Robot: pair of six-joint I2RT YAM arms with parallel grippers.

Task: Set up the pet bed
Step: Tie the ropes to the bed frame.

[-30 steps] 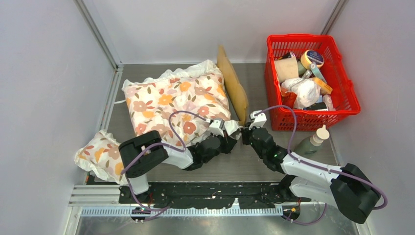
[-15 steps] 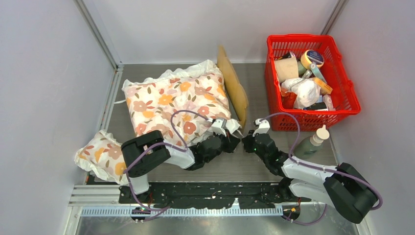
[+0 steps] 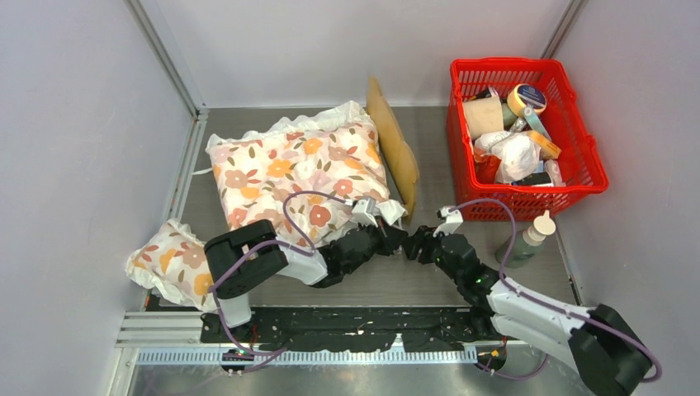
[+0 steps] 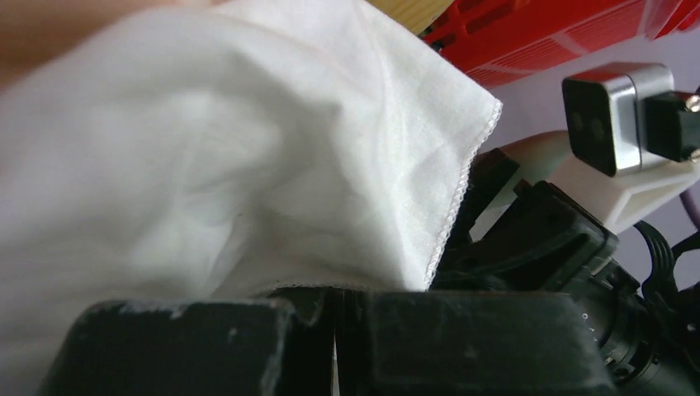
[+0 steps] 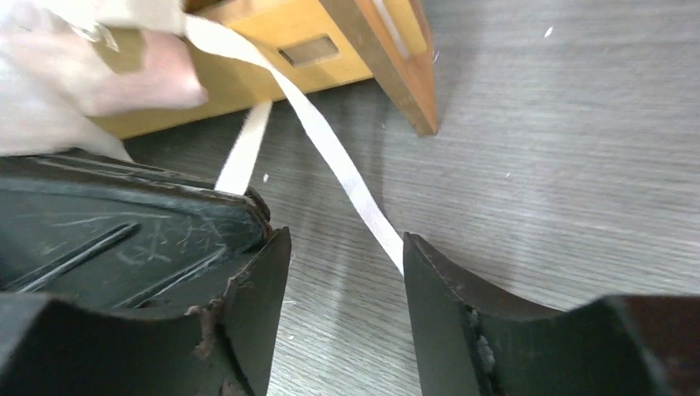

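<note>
Table (image 3: pixel 388 285): grey, holds all items below.

Item 1, small floral pillow (image 3: pixel 169 262): far left, at the near edge beside the left arm's base. Untouched.

Item 2, floral cushion (image 3: pixel 297 169): centre-left, lying on top of item 4 and covering its sleeping surface. Its near right corner ends in a plain white hem.

Item 3, left gripper (image 3: pixel 390 238): at that white corner. Its jaws are clenched with no gap, and the wrist view shows the hem running down into them, so it appears pinched.

Item 4, pet bed (image 3: pixel 394 153): mid-table, mostly hidden under the cushion. Only the light-wood headboard shows, standing along the cushion's right side. The long axis is judged to run left to right, with the headboard end toward the basket. The near corner post lies just beyond both grippers.

Item 5, white tape (image 5: pixel 330 148): comes off the white cloth, over the wooden frame, and trails across the table.

Item 6, right gripper (image 3: pixel 417 245): just right of the left one and the nearer to the post. Its jaws are parted and grasp nothing. The tape passes between them and ends at the right-hand finger (image 5: pixel 446 305).

Item 7, green bottle (image 3: pixel 522 241): upright, near the basket's front.

Item 8, red basket (image 3: pixel 578 177): far right, filled with sundries.
</note>
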